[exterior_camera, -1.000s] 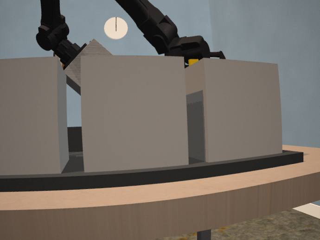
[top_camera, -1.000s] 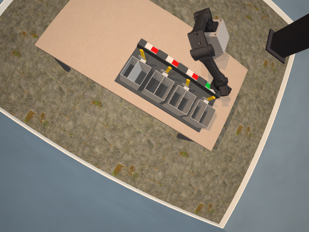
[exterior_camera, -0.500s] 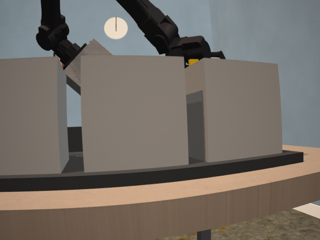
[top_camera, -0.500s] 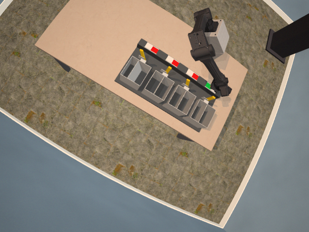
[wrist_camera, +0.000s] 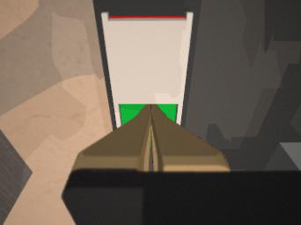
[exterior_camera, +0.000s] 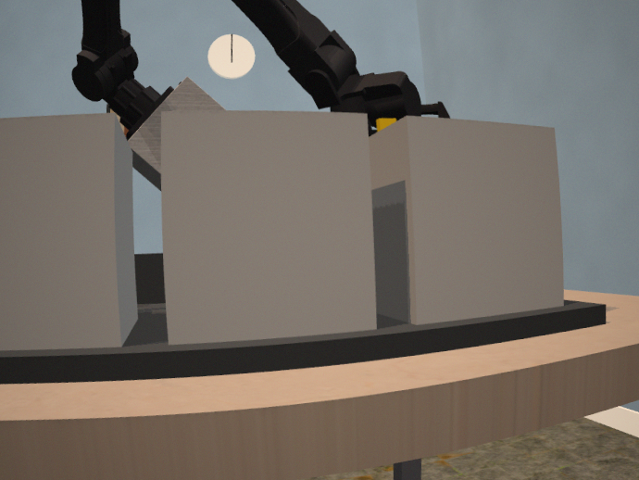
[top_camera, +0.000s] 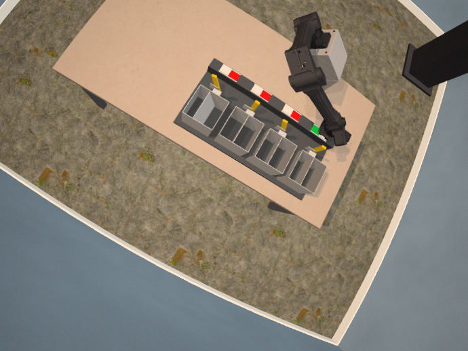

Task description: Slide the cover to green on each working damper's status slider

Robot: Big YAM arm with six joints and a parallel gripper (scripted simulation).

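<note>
On the tan table (top_camera: 143,49) (exterior_camera: 319,408) inside blue walls (exterior_camera: 169,31), my closed, empty gripper (wrist_camera: 150,111) is pointing at the end slider's cover (wrist_camera: 147,64).

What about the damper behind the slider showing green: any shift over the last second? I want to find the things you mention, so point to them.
No. In the top view the damper (top_camera: 317,171) (exterior_camera: 484,217) keeps the same place at the end of the dark base (top_camera: 298,193) (exterior_camera: 582,314) (wrist_camera: 229,64).
</note>
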